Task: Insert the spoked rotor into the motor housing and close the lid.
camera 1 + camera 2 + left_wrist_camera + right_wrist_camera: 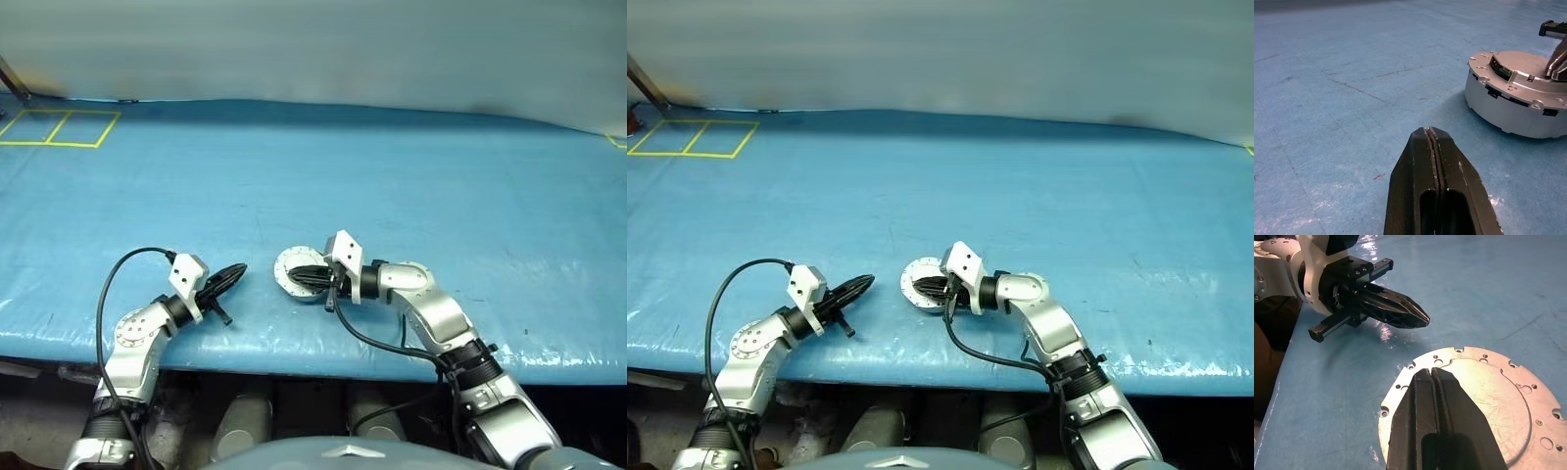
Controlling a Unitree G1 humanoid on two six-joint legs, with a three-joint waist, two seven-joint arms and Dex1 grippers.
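Left eye view: working from my left, I see the left gripper (235, 274) low near the front edge of the table, its two black fingers pressed together with nothing between them, tips aimed toward about 2 o'clock. The left wrist view confirms it: the fingers (1437, 161) meet along a thin seam.

Just to the right, at roughly 3 o'clock from those tips and a little apart from them, sits the motor housing (297, 275), a round silver case resting flat on the table with its lid (1488, 396) down on top. In the left wrist view it stands as a shallow drum (1518, 93) with a pale side wall and a plain top plate with small holes around the edge.

The right gripper (299, 278) reaches in from about 3 o'clock, and its fingers are also closed together, empty, lying over the lid; I cannot tell whether they touch it. In the right wrist view the closed black tips (1432, 382) sit above the silver plate, with the left gripper (1420, 320) beyond at about 11 o'clock.

The table (411, 176) is covered by a blue sheet, slightly wrinkled and shiny. At the far left corner, around 10 o'clock, yellow tape lines (59, 127) form boxes. A pale wall (313, 49) runs behind the table.
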